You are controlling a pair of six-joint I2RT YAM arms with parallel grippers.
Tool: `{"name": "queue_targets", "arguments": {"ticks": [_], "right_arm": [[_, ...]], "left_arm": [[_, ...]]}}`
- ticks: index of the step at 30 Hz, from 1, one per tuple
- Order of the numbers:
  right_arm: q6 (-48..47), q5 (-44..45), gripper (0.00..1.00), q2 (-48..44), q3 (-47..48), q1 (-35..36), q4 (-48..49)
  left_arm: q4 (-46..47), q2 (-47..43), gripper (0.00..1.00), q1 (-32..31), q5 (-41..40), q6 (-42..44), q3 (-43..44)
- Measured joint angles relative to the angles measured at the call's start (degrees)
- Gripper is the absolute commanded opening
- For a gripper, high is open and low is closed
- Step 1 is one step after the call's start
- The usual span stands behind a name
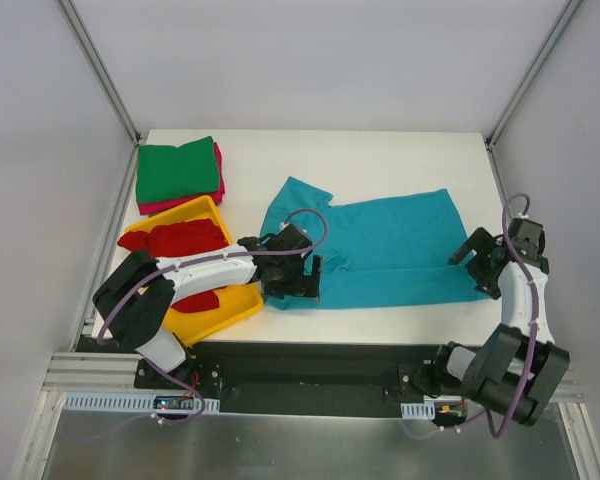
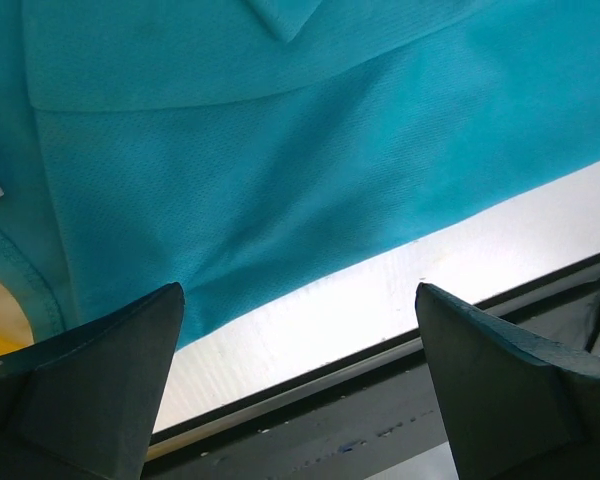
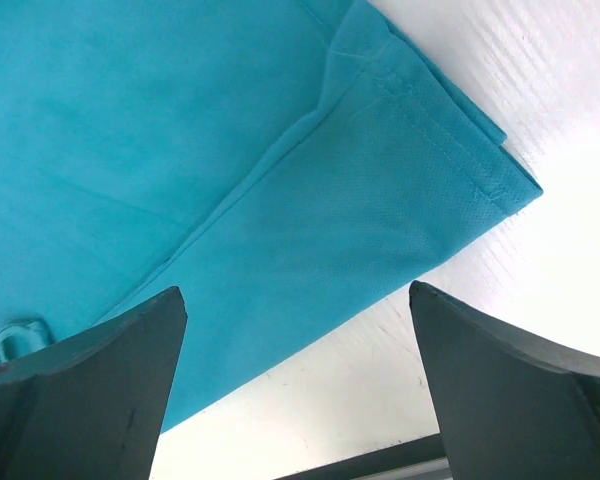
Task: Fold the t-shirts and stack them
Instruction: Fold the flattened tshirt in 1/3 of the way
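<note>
A teal-blue t-shirt point(image 1: 380, 250) lies spread across the middle of the table, one sleeve pointing to the far left. My left gripper point(image 1: 298, 277) is open over its near left edge, and the cloth point(image 2: 280, 170) fills the left wrist view above the fingers. My right gripper point(image 1: 477, 262) is open over the near right corner, whose hemmed edge point(image 3: 450, 150) shows in the right wrist view. A folded green t-shirt point(image 1: 177, 170) lies on a magenta-pink one point(image 1: 218, 180) at the far left. Red t-shirts point(image 1: 175, 240) lie in the tray.
A yellow plastic tray point(image 1: 215, 312) sits at the near left beside my left arm. The table's near edge and a dark rail point(image 2: 380, 400) run just below the teal shirt. Frame posts stand at the back corners.
</note>
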Motion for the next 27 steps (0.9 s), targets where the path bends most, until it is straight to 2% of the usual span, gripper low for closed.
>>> {"name": "queue_targets", "arguments": {"ticks": [4, 8, 14, 21, 27], "right_arm": [[-0.66, -1.29, 0.96, -7.72, -0.48, 1.16, 0.24], [-0.83, -6.84, 0.96, -12.22, -4.04, 3.58, 4.52], [-0.83, -12.26, 0.96, -8.83, -5.55, 5.9, 6.43], [-0.55, -13.44, 0.96, -6.32, -6.12, 6.45, 7.87], [-0.37, -13.38, 0.96, -4.13, -6.14, 6.67, 8.76]], "left_arm": [[-0.9, -0.85, 0.99, 0.0, -0.44, 0.55, 3.93], [-0.9, -0.52, 0.99, 0.0, -0.81, 1.2, 8.79], [0.15, 7.48, 0.99, 1.25, -0.48, 1.97, 16.72], [-0.35, 14.93, 0.99, 4.59, 0.76, 1.99, 17.7], [-0.87, 18.86, 0.99, 4.83, 1.44, 2.01, 21.44]]}}
